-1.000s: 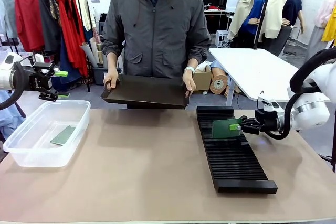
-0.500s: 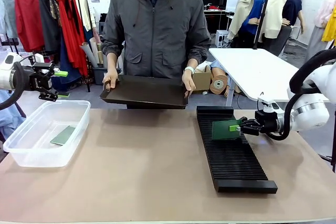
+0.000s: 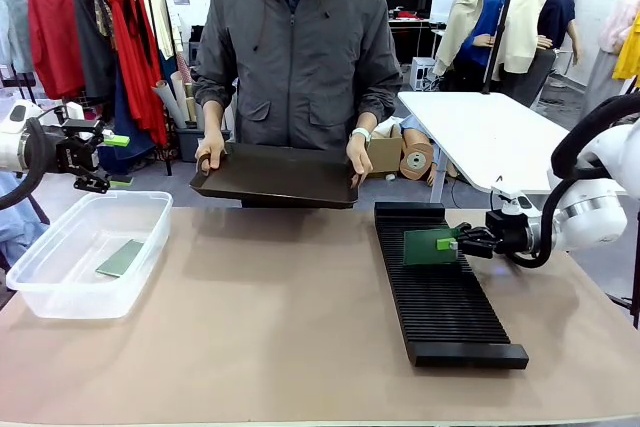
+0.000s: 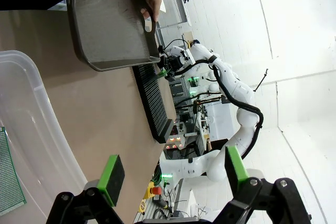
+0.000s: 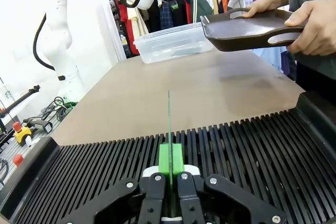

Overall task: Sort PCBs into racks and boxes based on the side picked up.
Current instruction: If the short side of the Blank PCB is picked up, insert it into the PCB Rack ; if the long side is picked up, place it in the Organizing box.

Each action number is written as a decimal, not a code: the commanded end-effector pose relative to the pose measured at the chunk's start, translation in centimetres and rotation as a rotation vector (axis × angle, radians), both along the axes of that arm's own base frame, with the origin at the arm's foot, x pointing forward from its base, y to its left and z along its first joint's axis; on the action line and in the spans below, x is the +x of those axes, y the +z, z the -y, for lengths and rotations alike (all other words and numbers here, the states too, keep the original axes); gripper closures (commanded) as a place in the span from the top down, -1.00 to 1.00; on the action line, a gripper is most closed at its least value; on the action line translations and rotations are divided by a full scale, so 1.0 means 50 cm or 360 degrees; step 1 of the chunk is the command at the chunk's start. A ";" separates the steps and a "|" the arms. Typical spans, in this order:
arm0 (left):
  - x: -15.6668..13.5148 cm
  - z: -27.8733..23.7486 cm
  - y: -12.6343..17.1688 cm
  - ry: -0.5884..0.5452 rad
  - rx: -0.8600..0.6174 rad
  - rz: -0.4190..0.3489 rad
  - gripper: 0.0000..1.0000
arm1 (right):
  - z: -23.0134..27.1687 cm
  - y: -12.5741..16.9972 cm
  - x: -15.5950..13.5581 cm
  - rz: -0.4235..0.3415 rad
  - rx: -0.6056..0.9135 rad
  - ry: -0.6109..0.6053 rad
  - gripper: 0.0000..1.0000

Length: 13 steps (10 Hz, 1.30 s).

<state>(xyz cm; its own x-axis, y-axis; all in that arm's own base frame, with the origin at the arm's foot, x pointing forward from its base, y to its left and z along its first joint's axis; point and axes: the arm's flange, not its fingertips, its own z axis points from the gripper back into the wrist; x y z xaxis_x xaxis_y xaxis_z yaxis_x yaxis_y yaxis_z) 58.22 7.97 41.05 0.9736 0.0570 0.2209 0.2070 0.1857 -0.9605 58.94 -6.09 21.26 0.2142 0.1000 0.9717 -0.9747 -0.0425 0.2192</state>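
My right gripper is shut on a green PCB, holding it on edge over the black slotted rack at the table's right. In the right wrist view the PCB stands as a thin vertical line between my green pads, its lower edge at the rack's slots. Another PCB lies flat in the clear box at the left; the left wrist view shows its corner inside the box. My left gripper hangs open above the box's far side, pads wide apart.
A person at the far side holds a smooth black tray in both hands above the table's far edge. The brown tabletop lies bare between box and rack. Clothes racks and a white table stand behind.
The right gripper and its PCB have barely shifted. The person's tray has edged slightly. The left arm has not moved.
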 end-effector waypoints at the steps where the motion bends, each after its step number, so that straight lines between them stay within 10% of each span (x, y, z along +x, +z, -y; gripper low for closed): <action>1: -0.004 0.000 0.004 -0.0004 0.0007 -0.0016 1.00 | -0.006 -0.002 0.005 0.0013 0.0027 -0.0051 -1.00; 13: -0.004 0.000 0.004 -0.0004 0.0007 -0.0016 1.00 | 0.002 -0.022 -0.008 0.0032 -0.0075 -0.0123 -1.00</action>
<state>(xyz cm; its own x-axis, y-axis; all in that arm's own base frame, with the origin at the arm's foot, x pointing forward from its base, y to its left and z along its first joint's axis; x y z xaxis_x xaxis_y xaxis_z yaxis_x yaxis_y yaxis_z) 58.22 7.97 41.05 0.9736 0.0570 0.2209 0.2070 0.1857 -0.9605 59.16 -6.24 20.91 0.2169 0.0920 0.9718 -0.9756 -0.0147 0.2192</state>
